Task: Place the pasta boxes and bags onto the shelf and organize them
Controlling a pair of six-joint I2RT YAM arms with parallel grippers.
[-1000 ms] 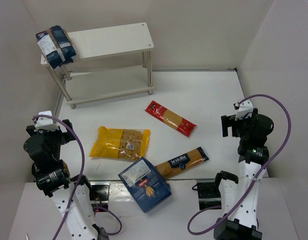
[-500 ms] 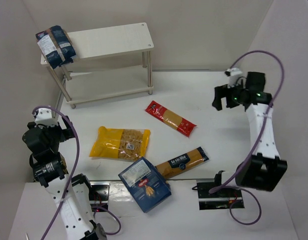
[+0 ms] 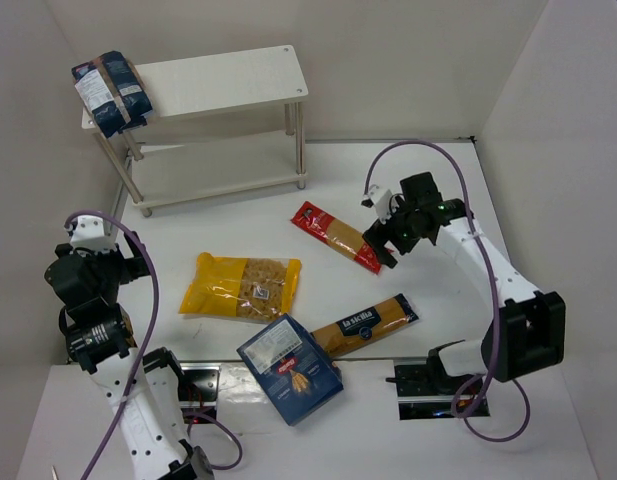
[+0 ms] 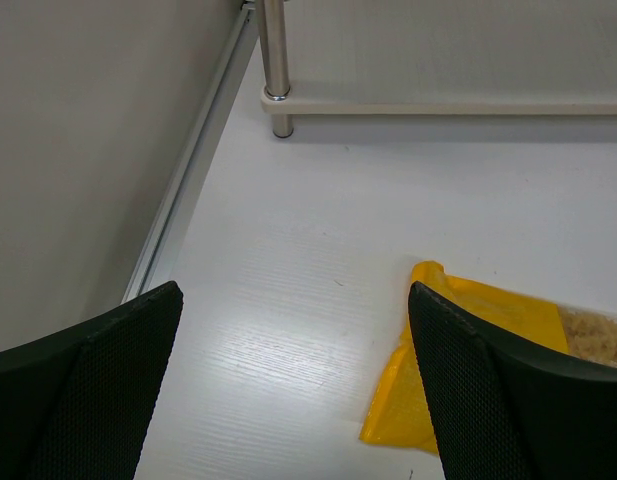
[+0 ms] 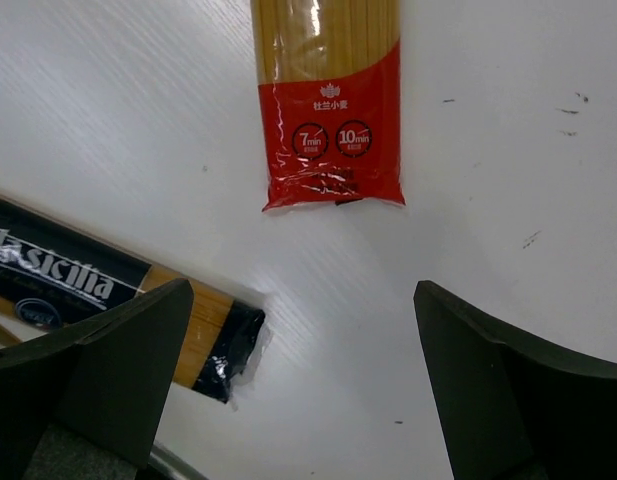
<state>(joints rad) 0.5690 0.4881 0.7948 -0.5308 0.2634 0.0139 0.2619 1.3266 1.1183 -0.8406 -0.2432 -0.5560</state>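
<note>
The long red plastic spaghetti pack (image 3: 342, 237) lay flat on the white counter (image 3: 238, 220) before the cream-white two-tier shelf (image 3: 228, 80), with the right hand (image 5: 300, 300) spread wide, empty, seemingly hovering just by its nearer end.

R wrist: red pack (image 5: 328, 120) cut by top edge, blue pack (image 5: 78, 285) by left. L wrist: yellow bag (image 4: 396, 400) runs off right edge; shelf (image 4: 438, 103) shows just lower board + one leg. Top: box (image 3: 289, 368) print unreadable.
</note>
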